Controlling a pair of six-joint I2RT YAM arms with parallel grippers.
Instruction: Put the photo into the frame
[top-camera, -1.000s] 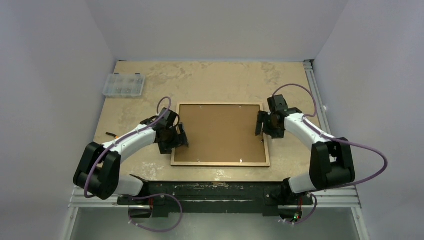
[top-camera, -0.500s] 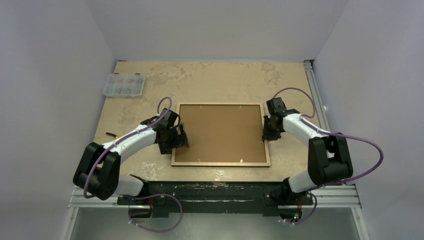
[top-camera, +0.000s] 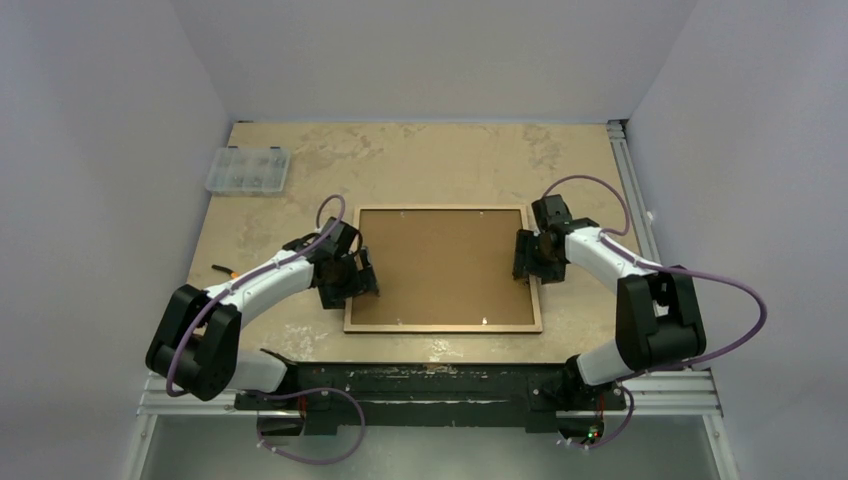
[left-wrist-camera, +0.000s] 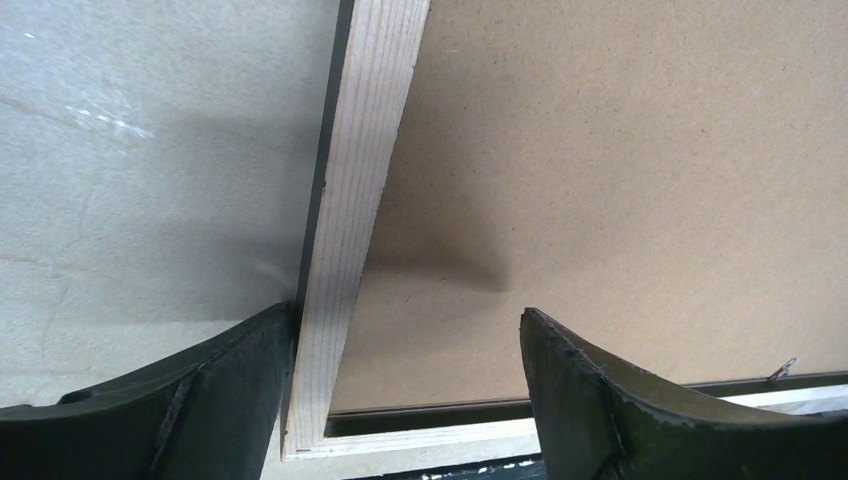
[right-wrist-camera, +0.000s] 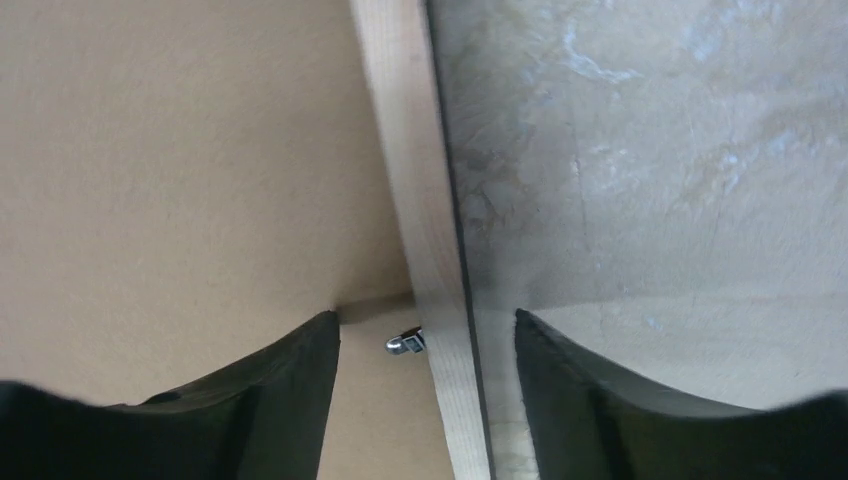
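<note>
The frame (top-camera: 444, 326) lies face down mid-table, with its tan wood back up. A plain brown backing board (top-camera: 440, 265) fills it. The photo is hidden. My left gripper (top-camera: 358, 288) is open and straddles the frame's left rail (left-wrist-camera: 360, 180) near the near-left corner. In the left wrist view (left-wrist-camera: 405, 312), one finger touches the rail's outer edge and the other is over the board (left-wrist-camera: 620, 180). My right gripper (top-camera: 528, 262) is open and straddles the right rail (right-wrist-camera: 410, 200). In the right wrist view (right-wrist-camera: 424, 314), a small metal tab (right-wrist-camera: 405, 342) sits between its fingers.
A clear plastic parts box (top-camera: 247, 169) sits at the back left. A small dark tool (top-camera: 222, 270) lies at the table's left edge. A metal rail (top-camera: 630, 200) runs along the right edge. Walls close in on three sides.
My right gripper came down slightly at the right rail, opening to straddle it. The left gripper barely moved.
</note>
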